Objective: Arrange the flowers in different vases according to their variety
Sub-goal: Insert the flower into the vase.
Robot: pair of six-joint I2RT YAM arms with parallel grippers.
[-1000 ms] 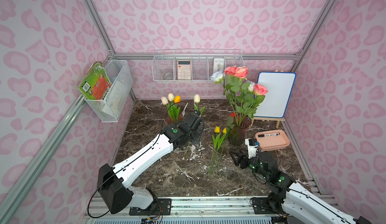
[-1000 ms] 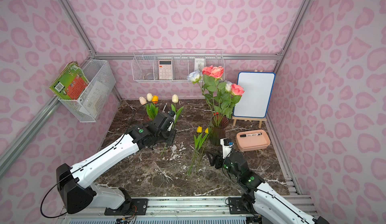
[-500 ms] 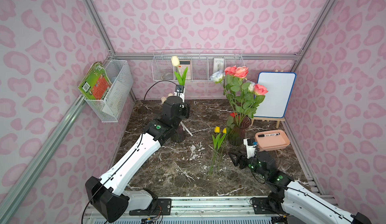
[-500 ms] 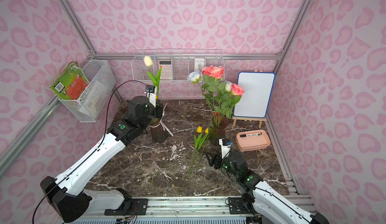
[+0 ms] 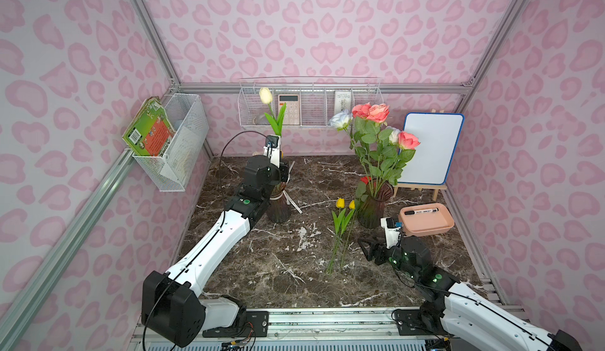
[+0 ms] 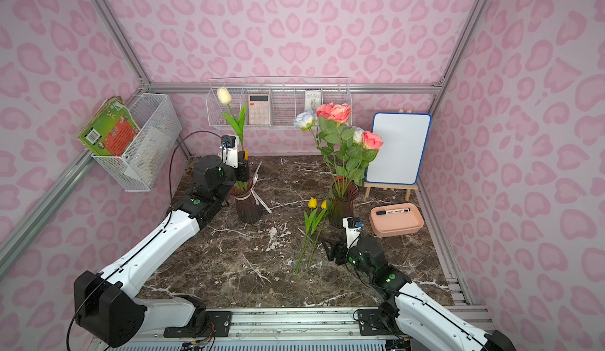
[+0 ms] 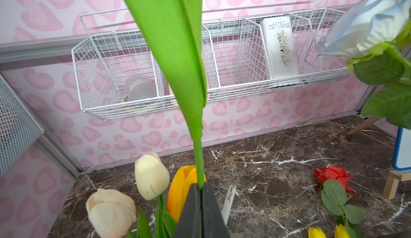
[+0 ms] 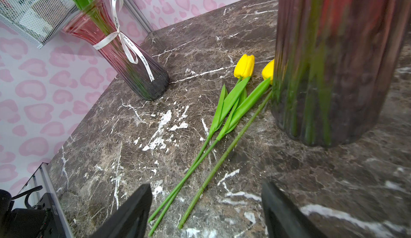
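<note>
Left hand point(image 7: 201, 189) clamped shut on cream tulip point(image 5: 265, 95) stem. Flower upright, right over ribbon vase point(image 5: 278, 206); stem's bottom end hidden, can't tell if it's in. Other cream tulips point(image 7: 151, 177) and orange one point(image 7: 180, 190) right by hand, over same vase.

Right hand point(image 8: 205, 187) spread wide, holding nothing, low over counter point(image 5: 288, 267). Stem ends of yellow tulips point(image 5: 342, 221) just ahead of its gap. Both lie flat, heads by rose vase point(image 5: 371, 208). Roses point(image 5: 373, 113), pink and white, standing in it. Red rose point(image 7: 331, 174) low beside that vase.
</note>
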